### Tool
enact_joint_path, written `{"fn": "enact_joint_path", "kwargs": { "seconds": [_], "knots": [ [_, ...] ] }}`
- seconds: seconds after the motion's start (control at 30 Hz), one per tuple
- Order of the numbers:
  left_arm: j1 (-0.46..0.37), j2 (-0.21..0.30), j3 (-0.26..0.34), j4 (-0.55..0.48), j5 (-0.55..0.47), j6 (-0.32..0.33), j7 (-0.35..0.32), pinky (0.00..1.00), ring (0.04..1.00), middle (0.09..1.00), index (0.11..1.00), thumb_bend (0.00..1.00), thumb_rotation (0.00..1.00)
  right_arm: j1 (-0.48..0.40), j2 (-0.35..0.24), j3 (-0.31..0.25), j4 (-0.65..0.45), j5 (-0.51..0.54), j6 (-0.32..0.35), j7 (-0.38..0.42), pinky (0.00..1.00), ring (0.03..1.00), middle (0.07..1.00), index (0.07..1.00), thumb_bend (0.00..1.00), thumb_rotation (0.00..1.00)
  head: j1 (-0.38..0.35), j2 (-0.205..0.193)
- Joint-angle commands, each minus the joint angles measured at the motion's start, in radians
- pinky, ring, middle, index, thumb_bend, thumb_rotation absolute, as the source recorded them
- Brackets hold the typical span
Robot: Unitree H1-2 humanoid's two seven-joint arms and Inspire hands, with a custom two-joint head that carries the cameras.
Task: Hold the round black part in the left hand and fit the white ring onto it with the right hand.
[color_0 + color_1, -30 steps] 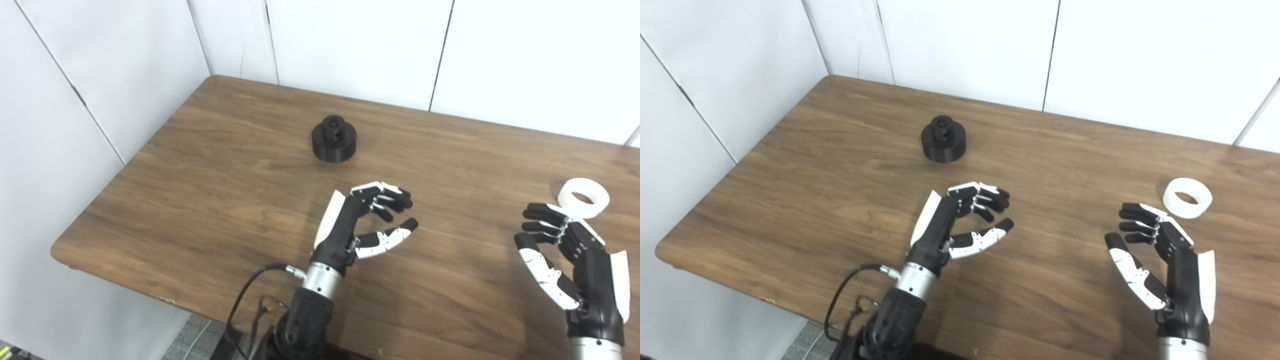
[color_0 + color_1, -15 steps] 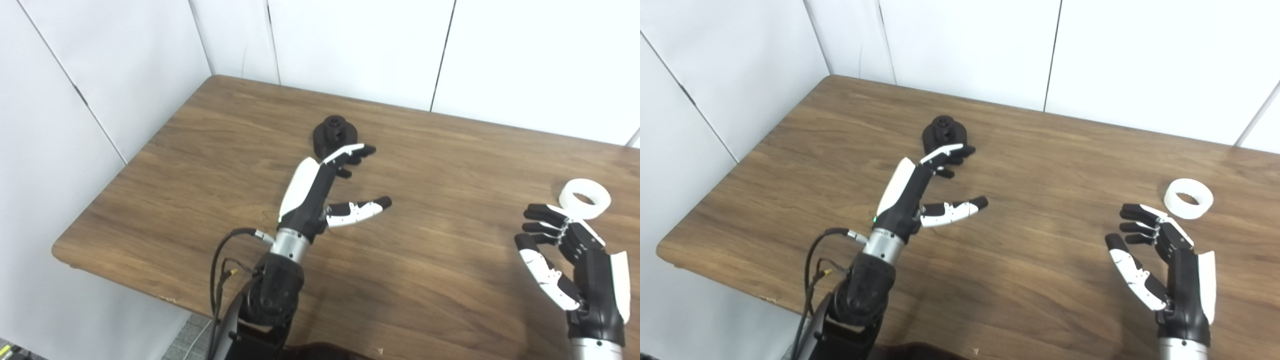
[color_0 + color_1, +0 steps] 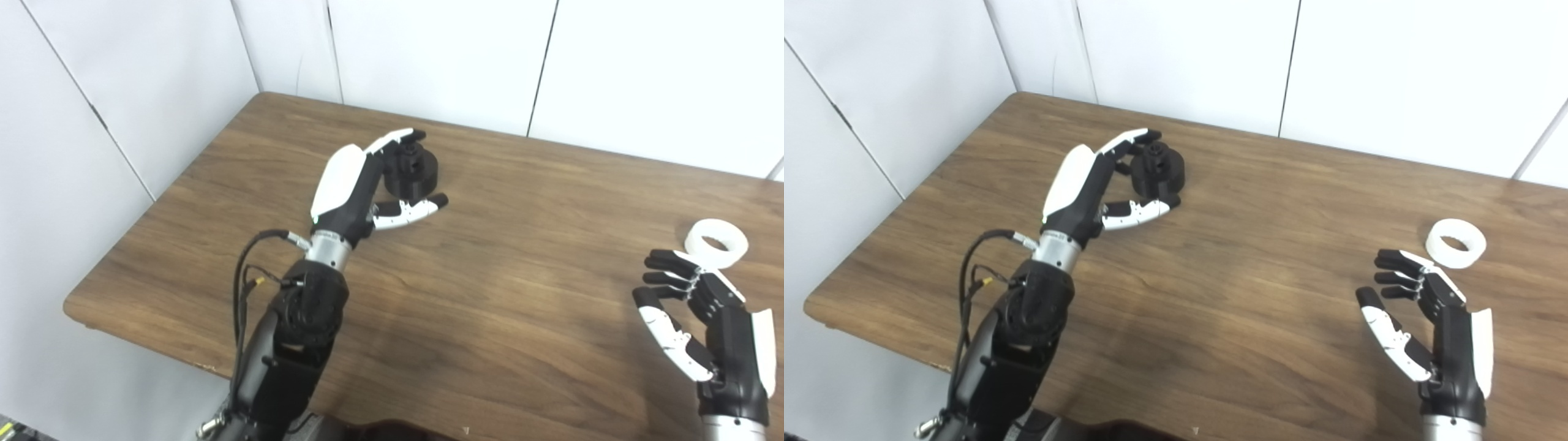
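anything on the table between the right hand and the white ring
Nothing visible. The right hand is partly closed just in front of the white ring, with only bare table between them. The round black part sits far off at the left hand, well out of that path.

Looks like a lab test cell: bare wood-grain table (image 3: 551, 343), plain white panel walls (image 3: 441, 55) from 9 to 3 o'clock.
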Motion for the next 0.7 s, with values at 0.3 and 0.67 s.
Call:
{"fn": "enact_joint_path", "kwargs": {
  "seconds": [0.3,0.67],
  "knots": [
    [-0.122,0.083,0.023,0.116,0.029,-0.022,0.022,0.7,0.825,0.854,0.821,0.7,0.33,0.059,0.009,-0.005,-0.018,0.015,-0.044,0.007,0.54,0.621,0.676,0.679,0.55,0.46,-0.007,0.001],
    [-0.209,0.138,-0.003,0.301,0.063,-0.048,0.074,0.66,0.809,0.842,0.802,0.71,0.32,0.063,0.006,-0.011,-0.024,0.014,-0.048,0.016,0.55,0.626,0.677,0.682,0.55,0.46,-0.014,0.003]
  ]
}}
